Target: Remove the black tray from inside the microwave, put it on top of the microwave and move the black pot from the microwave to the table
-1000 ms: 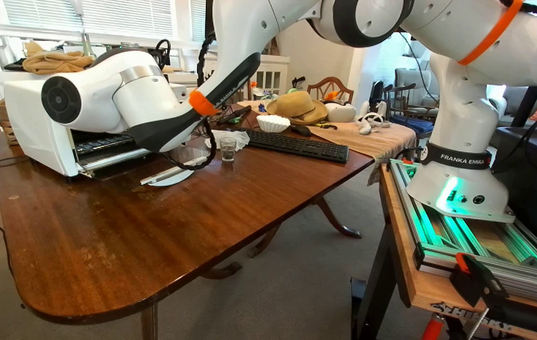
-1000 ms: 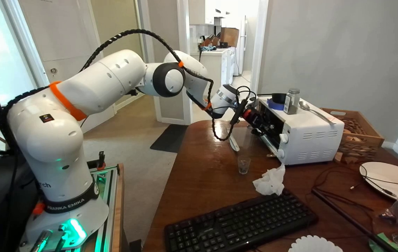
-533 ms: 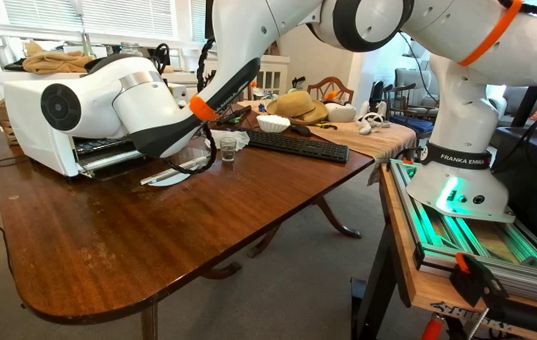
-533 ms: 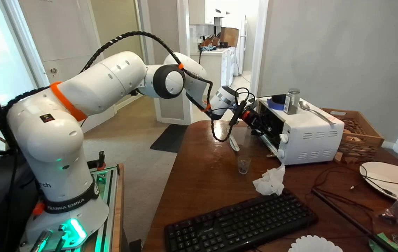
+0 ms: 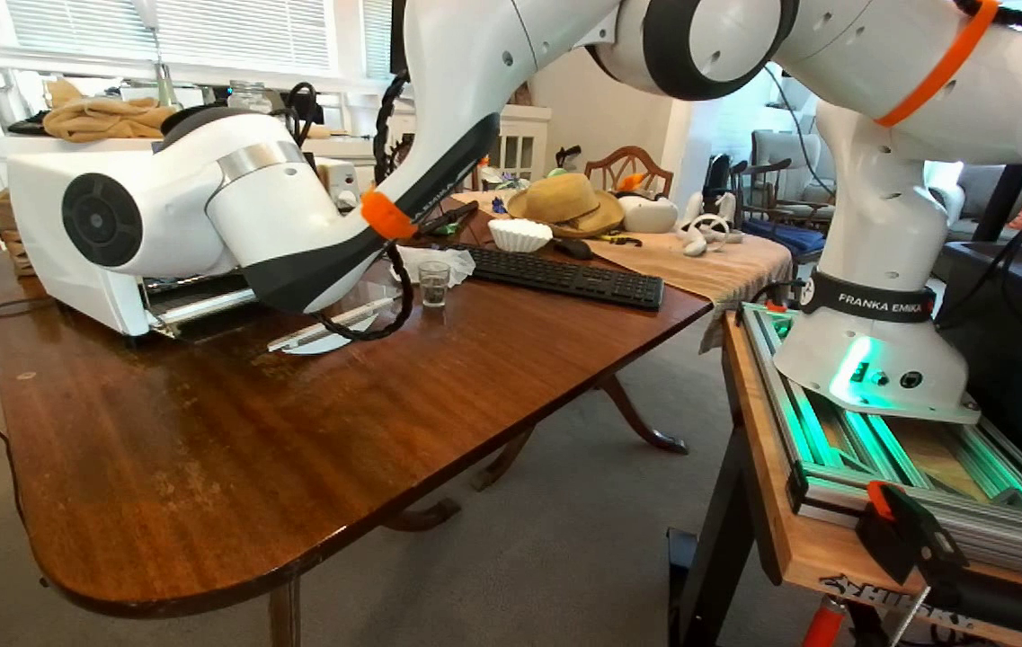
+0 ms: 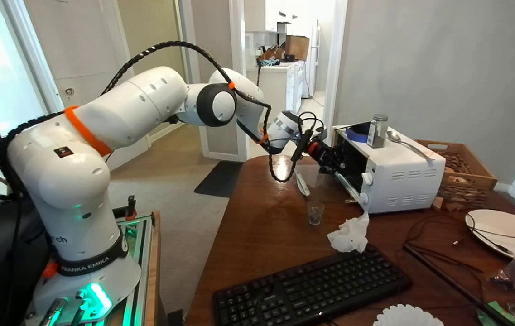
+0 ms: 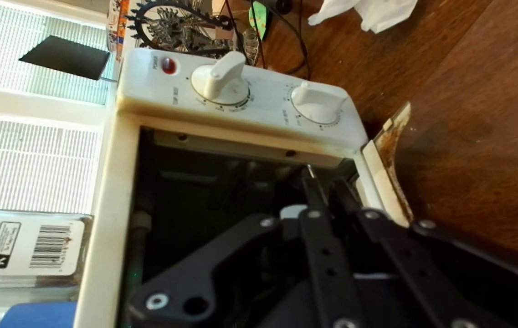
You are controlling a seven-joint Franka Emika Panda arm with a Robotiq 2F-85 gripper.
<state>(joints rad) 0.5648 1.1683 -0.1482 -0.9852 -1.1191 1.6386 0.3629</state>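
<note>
Two dark fingers (image 7: 315,197) of my pincer (image 7: 327,186) reach into the mouth of the microwave (image 6: 406,181), right of centre in the wrist view. They stand close together, with a narrow dark gap; whether they have closed fully, or on anything, I cannot tell. What I take for the black tray (image 7: 349,170) lies inside, one corner showing just beside the tips. I judge the pincer is set sideways so that one finger goes above the tray and one below. The tray seems to lie level, front edge facing out of the cavity; its long axis, I reckon, runs across the opening, top to bottom in the wrist view. The microwave stands on the desk (image 5: 232,467), facing left in an exterior view, presumably so the arm (image 6: 151,97) gets a straight way in. On its top, at upper right of that frame, a jar (image 6: 377,131) and a spoon (image 6: 409,145) take up room the tray needs.
</note>
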